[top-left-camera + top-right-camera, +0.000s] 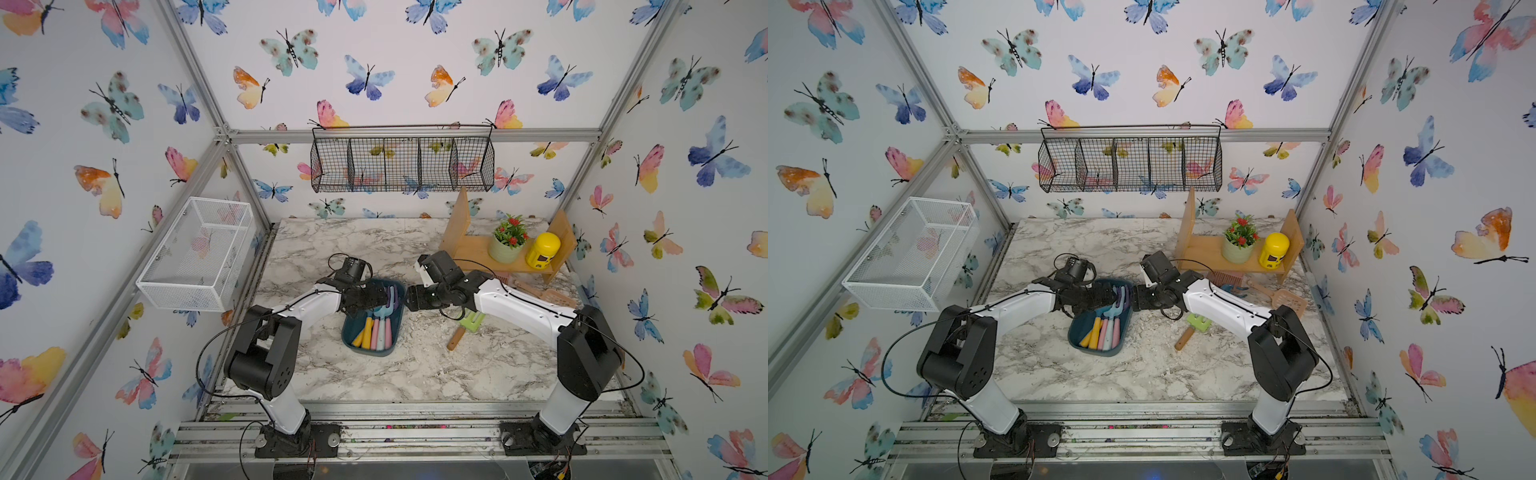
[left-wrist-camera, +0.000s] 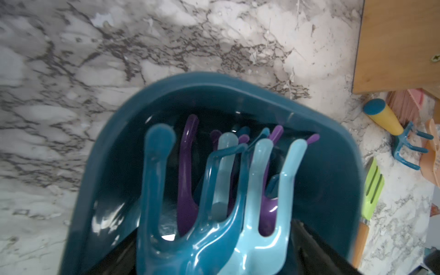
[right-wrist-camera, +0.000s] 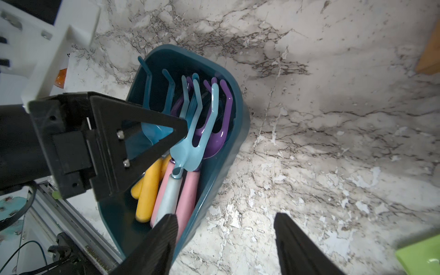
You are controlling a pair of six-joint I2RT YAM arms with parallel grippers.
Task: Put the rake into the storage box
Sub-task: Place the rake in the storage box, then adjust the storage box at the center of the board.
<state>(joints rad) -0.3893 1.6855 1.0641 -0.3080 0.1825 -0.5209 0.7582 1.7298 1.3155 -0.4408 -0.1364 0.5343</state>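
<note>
Storage box [image 3: 209, 190] under my wrist: smooth teal plastic, slight sheen. The rake [image 3: 190, 142]: glossy lt-blue head, looks enamelled; matt pale handle. Tabletop [image 3: 333, 119]: marble-look, worn, flaking white in spots. Shelf [image 1: 457, 220]: bare matt wood. Black basket [image 1: 403, 164] & white basket [image 1: 199, 253]: wire mesh, as far as I see.

The storage box [image 3: 238, 147] is showing dark teal; the rakes [image 3: 188, 152] are showing light blue, teal and purple heads with pink and yellow handles. The tabletop [image 3: 333, 142] is wearing grey-veined white marble.
</note>
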